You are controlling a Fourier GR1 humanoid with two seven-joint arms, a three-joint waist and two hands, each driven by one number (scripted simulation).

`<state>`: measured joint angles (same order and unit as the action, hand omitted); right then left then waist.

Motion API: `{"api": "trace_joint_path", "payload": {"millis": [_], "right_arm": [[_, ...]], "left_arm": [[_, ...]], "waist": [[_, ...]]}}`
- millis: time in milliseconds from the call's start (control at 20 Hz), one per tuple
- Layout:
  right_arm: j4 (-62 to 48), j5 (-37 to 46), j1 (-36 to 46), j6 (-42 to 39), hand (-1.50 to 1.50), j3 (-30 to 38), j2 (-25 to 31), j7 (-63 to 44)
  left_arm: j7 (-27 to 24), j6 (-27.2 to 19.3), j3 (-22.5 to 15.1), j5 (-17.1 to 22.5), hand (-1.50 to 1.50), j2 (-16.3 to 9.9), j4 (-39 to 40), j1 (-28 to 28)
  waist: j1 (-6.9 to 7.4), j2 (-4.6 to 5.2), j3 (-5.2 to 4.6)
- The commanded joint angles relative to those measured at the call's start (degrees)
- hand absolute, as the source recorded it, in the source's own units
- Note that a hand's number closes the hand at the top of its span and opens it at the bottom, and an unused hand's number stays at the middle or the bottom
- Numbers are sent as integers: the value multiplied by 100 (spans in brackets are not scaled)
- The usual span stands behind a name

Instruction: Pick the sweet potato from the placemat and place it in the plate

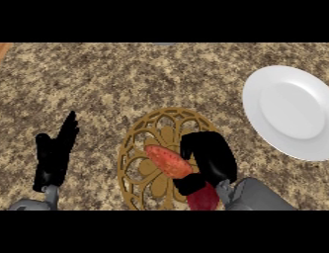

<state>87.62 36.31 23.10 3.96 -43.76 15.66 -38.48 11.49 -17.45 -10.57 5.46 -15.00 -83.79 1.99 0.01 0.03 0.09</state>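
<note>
Your right hand curls round the sweet potato on the placemat, hiding its lower end; plate at two o'clock, nothing between; left hand rests straight-fingered at nine.

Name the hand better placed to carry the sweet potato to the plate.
Right. The right hand is already curled round the sweet potato over the placemat, on the plate's side; the left hand rests open.

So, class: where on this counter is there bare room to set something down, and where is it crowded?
Free: the white plate is bare, as is the counter behind the placemat. Crowded: the placemat, where the right hand curls at the sweet potato. The left hand rests at lower left.
</note>
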Motion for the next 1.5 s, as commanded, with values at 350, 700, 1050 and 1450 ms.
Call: {"api": "trace_joint_path", "payload": {"millis": [350,700,1050,1450], "right_arm": [[1282,-754,-347,188,150,1669,2135,2703],[1679,-758,-804,688,150,2965,2319,2372],[353,-1323,-408,35,150,4018,2365,2944],[-1618,-733,313,71,150,4248,1908,3764]], "left_arm": [[151,104,196,-12,0,-46,49,248],[-15,432,377,128,0,-181,34,3],[103,280,269,-209,0,44,-42,5],[271,232,123,-448,0,459,-41,103]], "waist": [[-69,-20,-5],[-37,-14,-9],[22,4,-7],[55,8,-7]]}}
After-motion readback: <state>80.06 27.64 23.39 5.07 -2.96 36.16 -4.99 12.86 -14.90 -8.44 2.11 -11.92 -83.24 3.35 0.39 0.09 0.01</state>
